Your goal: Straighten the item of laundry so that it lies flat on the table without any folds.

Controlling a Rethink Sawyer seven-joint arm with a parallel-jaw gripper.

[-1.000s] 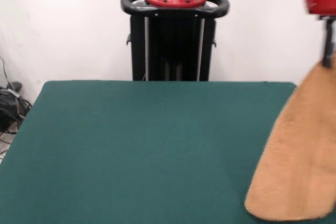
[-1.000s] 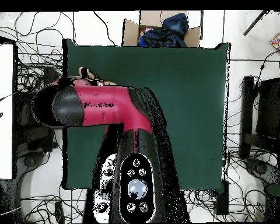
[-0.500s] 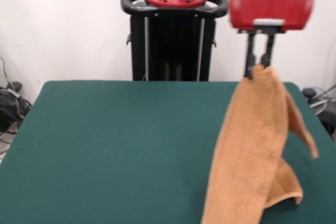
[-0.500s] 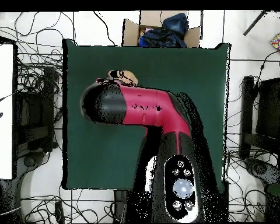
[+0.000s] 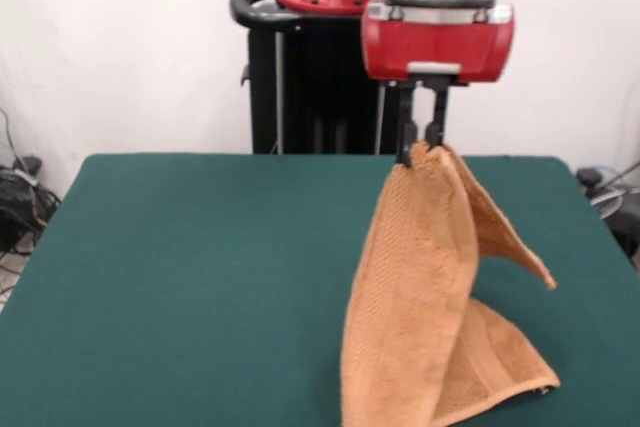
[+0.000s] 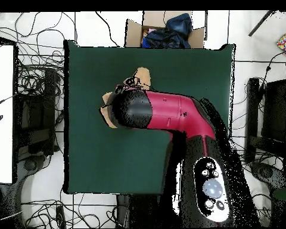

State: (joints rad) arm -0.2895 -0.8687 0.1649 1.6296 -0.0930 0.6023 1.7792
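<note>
Across the left of the front view the dark green tabletop (image 5: pixel 200 277) lies bare. Right of centre, the red and black arm comes down from above, and its pincer (image 5: pixel 421 143) is pressed together on the top of the orange-tan towel (image 5: pixel 415 317), pinching it at a single peak. From that point the towel hangs as a tall, narrow, doubled drape, widening downward to the picture's lower edge. Further right, one loose corner sticks out in the air partway down, and below it another fold spreads out low toward the tabletop, ending in a corner near the bottom right; whether it rests on the felt cannot be told for certain. In the overhead view, going left to right, a small patch of towel (image 6: pixel 109 117) peeks out at the left of the arm's dark rounded end, another bit shows just above it, and the red arm (image 6: pixel 169 110) then runs right over the tabletop (image 6: pixel 86 155), hiding the pincer.
</note>
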